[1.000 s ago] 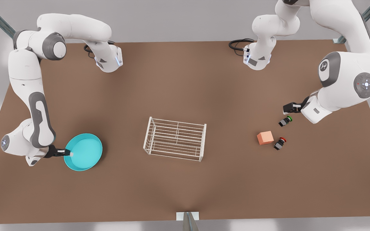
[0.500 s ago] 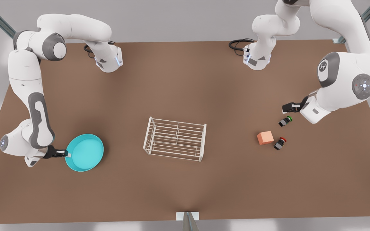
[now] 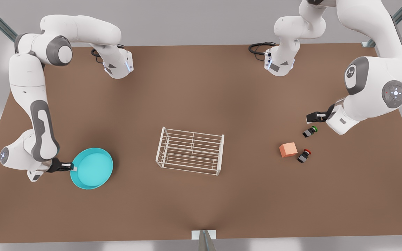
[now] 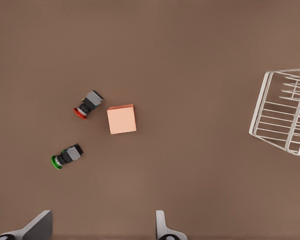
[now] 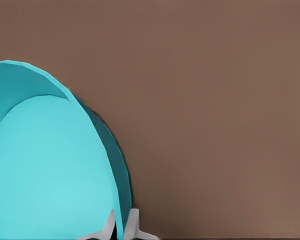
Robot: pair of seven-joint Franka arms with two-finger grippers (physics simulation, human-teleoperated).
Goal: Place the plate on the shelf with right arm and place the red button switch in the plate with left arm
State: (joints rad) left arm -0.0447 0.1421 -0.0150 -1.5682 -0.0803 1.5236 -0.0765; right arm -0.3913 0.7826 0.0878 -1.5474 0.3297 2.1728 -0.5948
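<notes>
A brown bench (image 3: pixel 201 202) is carrying everything in this overhead scene. At the front view's left, the right pincer (image 3: pixel 72 168) is closing its two fingers on the rim of the turquoise plate (image 3: pixel 92 169), one finger inside the rim and one outside. The right wrist view is showing the same grip, with the plate's (image 5: pixel 45 170) raised wall pinched between the pale fingertips (image 5: pixel 135 222). I cannot tell whether the plate is resting on the bench or lifted off it.

The white wire shelf (image 3: pixel 190 150) is standing upright in the middle of the bench, well apart from the plate.

At the front view's right, the left pincer (image 3: pixel 313 117) is hovering near the green button switch (image 3: pixel 309 131), apart from it. Its fingers (image 4: pixel 162 227) are standing wide open in the left wrist view, holding nothing.

The red button switch (image 3: pixel 303 156) is lying on its side on the bench, just beside an orange cube (image 3: pixel 288 149) and farther from the left pincer than the green one. The left wrist view is showing the red button switch (image 4: pixel 88 104) next to the cube (image 4: pixel 122 119), the green button switch (image 4: pixel 66 155) close by, and one end of the shelf (image 4: pixel 282 112) at the frame's edge.
</notes>
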